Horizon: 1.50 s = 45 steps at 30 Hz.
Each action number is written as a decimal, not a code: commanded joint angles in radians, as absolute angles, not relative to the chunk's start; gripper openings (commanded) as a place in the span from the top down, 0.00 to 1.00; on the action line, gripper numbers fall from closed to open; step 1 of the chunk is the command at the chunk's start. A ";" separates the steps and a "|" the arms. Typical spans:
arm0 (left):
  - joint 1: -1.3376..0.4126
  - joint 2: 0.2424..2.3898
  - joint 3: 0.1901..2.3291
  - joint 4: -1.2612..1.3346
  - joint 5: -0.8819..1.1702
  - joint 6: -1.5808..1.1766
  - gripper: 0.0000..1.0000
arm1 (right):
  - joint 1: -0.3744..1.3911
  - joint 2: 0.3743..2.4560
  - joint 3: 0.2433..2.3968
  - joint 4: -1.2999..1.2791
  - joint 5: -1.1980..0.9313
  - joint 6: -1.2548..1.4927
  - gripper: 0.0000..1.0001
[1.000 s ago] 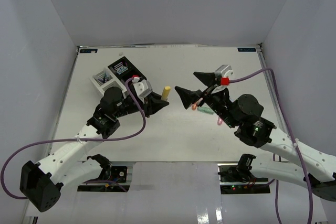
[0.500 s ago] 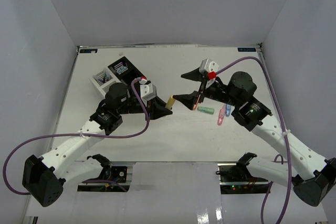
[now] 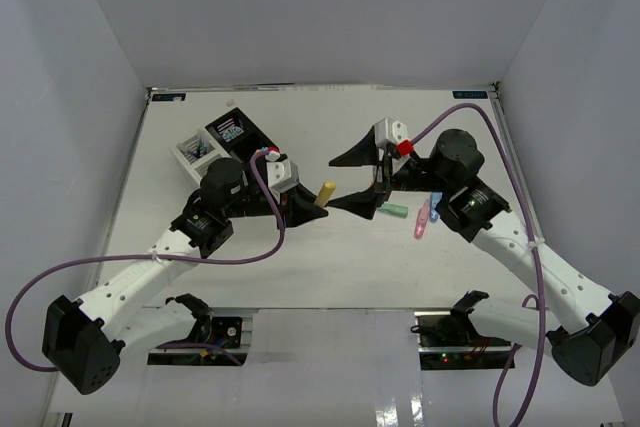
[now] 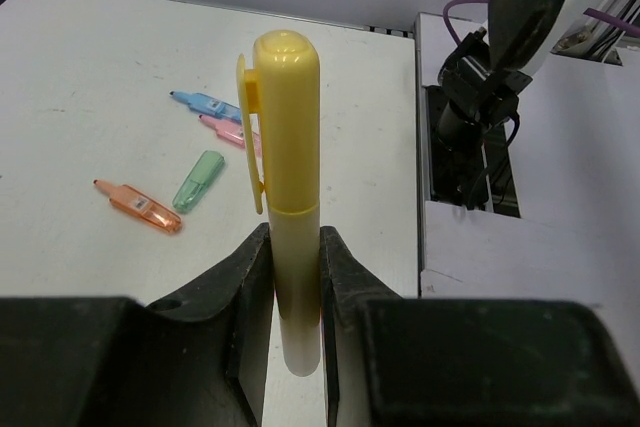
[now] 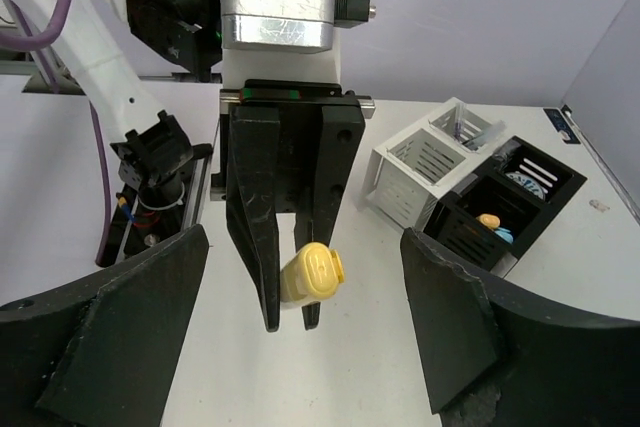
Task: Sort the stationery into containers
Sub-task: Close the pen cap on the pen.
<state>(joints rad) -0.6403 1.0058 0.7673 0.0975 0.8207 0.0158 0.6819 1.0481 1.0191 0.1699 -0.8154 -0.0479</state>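
My left gripper (image 3: 308,203) is shut on the lower barrel of a yellow highlighter (image 4: 288,177), held off the table with its cap pointing at the right arm. My right gripper (image 3: 347,179) is open, one finger on each side of the yellow highlighter (image 5: 312,274), not touching it. Its view shows my left gripper (image 5: 291,319) head-on. Orange (image 4: 140,206), green (image 4: 198,180), pink (image 4: 235,132) and blue (image 4: 205,103) highlighters lie on the table. The containers, black (image 3: 238,132) and white (image 3: 197,152), stand at the back left.
The black container (image 5: 500,207) holds a yellow and a blue item in its near compartment and a round blue-white tub (image 5: 525,179) behind. The white container adjoins it. Green (image 3: 393,210), pink (image 3: 421,219) and blue (image 3: 435,209) highlighters lie beneath the right arm.
My right gripper has swung left and now straddles the yellow highlighter's cap, its jaws a little narrower. My left gripper moved slightly right with the highlighter, then stopped.
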 commanded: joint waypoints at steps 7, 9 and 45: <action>-0.635 0.980 0.781 0.121 0.816 0.020 1.00 | 0.678 1.094 0.996 0.363 -0.850 0.080 0.20; -0.635 0.977 0.779 0.130 0.816 0.017 1.00 | 0.680 1.100 0.988 0.388 -0.847 0.104 0.20; -0.635 1.054 0.772 0.322 0.937 -0.138 1.00 | 0.680 1.143 0.966 0.502 -0.862 0.172 0.59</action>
<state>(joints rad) -0.6376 1.0554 0.7673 0.2752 0.9031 -0.1211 0.6819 1.1530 0.9661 0.4706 -0.8524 0.1730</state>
